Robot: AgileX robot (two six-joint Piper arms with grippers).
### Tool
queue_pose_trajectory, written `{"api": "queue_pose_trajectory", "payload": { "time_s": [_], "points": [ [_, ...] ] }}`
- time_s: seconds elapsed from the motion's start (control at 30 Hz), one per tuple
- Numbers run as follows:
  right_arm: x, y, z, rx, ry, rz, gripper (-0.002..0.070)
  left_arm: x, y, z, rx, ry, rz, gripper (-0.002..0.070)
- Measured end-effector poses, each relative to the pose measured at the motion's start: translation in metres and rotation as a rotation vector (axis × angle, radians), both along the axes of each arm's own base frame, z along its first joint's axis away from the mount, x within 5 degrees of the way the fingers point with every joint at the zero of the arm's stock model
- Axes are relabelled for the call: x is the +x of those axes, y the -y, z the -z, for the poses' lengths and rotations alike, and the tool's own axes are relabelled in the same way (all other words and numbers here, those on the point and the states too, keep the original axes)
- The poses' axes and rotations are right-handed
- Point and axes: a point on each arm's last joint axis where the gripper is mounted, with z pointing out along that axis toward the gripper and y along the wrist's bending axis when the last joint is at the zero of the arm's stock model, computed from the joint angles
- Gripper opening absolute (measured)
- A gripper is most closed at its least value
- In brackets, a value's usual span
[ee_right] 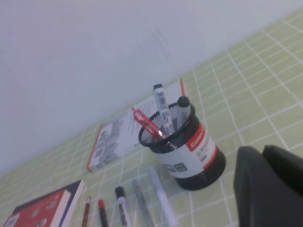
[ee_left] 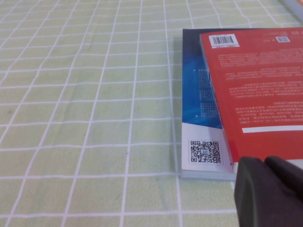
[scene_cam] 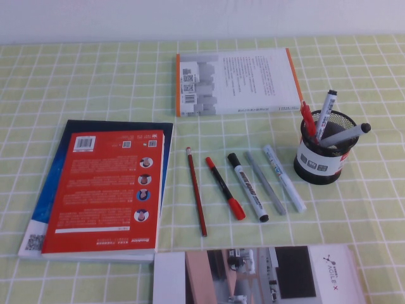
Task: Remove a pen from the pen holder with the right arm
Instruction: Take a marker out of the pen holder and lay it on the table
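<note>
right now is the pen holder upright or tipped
Upright on its base, pen holder with three pens inside. Right gripper shut near it; left gripper by books.

A table under a pale green cloth with white checks (scene_cam: 354, 209) carries everything. Just ahead of the right gripper (ee_right: 262, 153) stands a black mesh pen holder with a white label (ee_right: 189, 151). Beyond the holder lies a white book with orange edges (ee_right: 123, 135). Beside the holder, flat in a row, lie a white pen (scene_cam: 284, 178), a grey pen (scene_cam: 264, 182), a black-capped white marker (scene_cam: 247, 187), a red pen (scene_cam: 224, 188) and a red-brown pencil (scene_cam: 196, 191). A blue-covered book (ee_left: 199, 94) lies with its corner at the left gripper (ee_left: 265, 163).
</note>
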Motion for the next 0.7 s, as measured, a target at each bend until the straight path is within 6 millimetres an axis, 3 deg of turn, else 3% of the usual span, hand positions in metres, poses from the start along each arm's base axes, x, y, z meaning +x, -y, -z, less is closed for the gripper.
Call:
{"api": "queue_pose_trajectory", "payload": {
  "time_s": [0.17,0.33,0.47,0.7],
  "points": [
    [0.002,-0.005,-0.022,-0.016,-0.049,-0.058,-0.0012,0.0,0.0,0.0,0.0,0.0,0.0,-0.0005],
    [0.019,-0.01,-0.055,-0.116,-0.126,-0.104,-0.0013,0.0,0.0,0.0,0.0,0.0,0.0,-0.0005],
    [0.043,-0.015,-0.073,-0.217,-0.217,-0.162,-0.0013,0.0,0.0,0.0,0.0,0.0,0.0,-0.0005],
    [0.091,-0.02,-0.084,-0.267,-0.324,-0.198,-0.0013,0.0,0.0,0.0,0.0,0.0,0.0,-0.0005]
  ]
}}
